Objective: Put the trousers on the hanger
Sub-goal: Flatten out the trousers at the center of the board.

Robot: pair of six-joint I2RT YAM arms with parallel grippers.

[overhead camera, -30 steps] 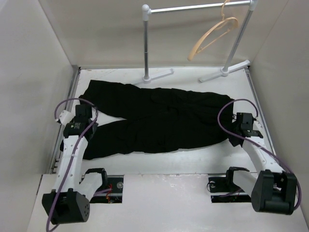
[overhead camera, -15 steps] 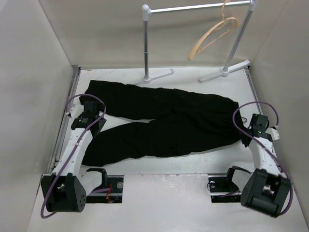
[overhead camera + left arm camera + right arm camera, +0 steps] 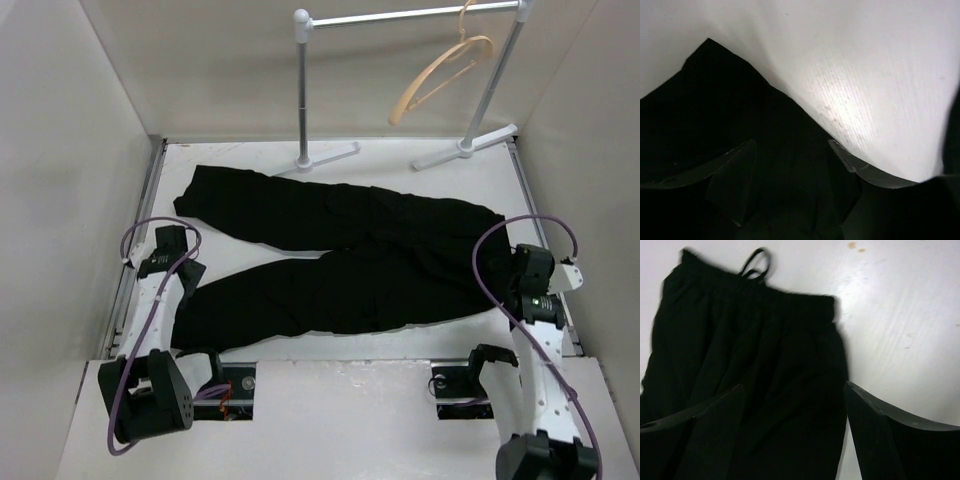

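The black trousers lie flat across the table, legs pointing left in a V and waistband at the right. The tan wooden hanger hangs on the white rail at the back right, far from both arms. My left gripper is open at the left end of the near leg; in the left wrist view its jaws straddle black cloth. My right gripper is open at the waistband; in the right wrist view its jaws stand wide over the waistband, whose drawstring loop shows.
A white metal rail stand with two feet stands along the back of the table. White walls close in the left, back and right sides. Bare table shows beside the leg and right of the waistband.
The left gripper has drawn back slightly toward the near edge, the right one has moved toward the right wall, and their arms have swung. The trouser legs have spread apart into a wider V, and the near leg lies closer to the front.
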